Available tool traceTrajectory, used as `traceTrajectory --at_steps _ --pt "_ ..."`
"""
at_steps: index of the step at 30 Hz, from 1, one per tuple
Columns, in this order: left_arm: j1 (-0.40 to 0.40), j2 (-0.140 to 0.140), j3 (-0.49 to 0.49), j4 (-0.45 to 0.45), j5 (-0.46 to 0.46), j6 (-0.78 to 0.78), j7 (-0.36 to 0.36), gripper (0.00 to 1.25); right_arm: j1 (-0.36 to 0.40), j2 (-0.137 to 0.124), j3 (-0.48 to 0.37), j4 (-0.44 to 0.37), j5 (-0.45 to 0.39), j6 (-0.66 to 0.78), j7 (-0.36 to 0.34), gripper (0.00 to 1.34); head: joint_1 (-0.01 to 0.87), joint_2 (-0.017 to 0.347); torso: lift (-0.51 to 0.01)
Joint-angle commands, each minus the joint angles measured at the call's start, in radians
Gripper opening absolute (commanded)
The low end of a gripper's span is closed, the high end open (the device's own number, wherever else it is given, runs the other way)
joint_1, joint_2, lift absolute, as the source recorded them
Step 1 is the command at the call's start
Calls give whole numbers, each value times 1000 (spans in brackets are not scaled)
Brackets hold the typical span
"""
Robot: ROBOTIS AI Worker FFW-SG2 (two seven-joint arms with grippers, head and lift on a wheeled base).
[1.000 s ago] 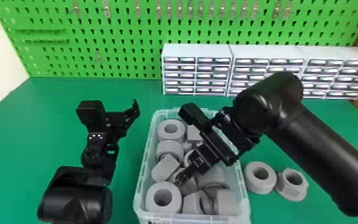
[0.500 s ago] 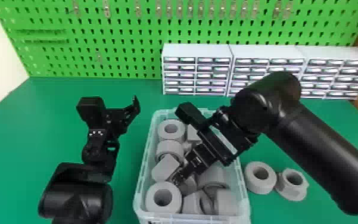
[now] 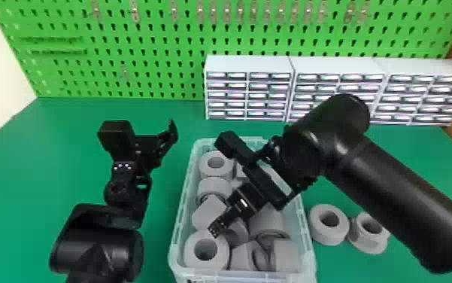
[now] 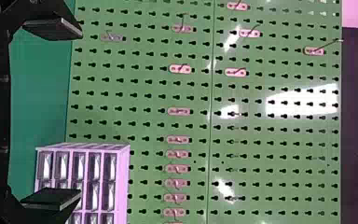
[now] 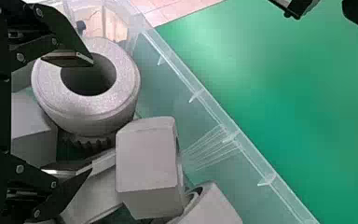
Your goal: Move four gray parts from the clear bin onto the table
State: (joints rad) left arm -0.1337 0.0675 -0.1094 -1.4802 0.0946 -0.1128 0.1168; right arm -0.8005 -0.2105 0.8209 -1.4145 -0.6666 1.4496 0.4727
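The clear bin (image 3: 247, 277) holds lots of gray parts (image 3: 208, 214). The right end effector (image 3: 214, 228) is spread wide over them; the left end effector (image 3: 170, 133) is wide too.

Parts (image 3: 208, 213) plain gray. Bin (image 3: 243, 274) clear. Table (image 3: 21, 169) solid green. Pegboard (image 3: 153, 62) green, rows of dark holes. Drawer units (image 3: 249, 64) white, gridded fronts. Arms (image 3: 386, 192) black.

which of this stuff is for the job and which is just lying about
For the job:
- clear bin
- gray parts inside it
- two gray parts beside it on the table
- right claw, open among the bin's parts

Just there:
- green pegboard
- metal hooks on it
- white drawer units
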Motion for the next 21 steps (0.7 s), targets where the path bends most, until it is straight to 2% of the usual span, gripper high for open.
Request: traceTrajectory --at_steps 1,21 --pt "-3 0 0 0 0 -1 0 1152 -2 3 11 9 30 -8 9 854 693 72 -52" --pt "-4 0 0 0 0 -1 1 1152 -17 8 52 17 48 -8 50 854 693 72 -52"
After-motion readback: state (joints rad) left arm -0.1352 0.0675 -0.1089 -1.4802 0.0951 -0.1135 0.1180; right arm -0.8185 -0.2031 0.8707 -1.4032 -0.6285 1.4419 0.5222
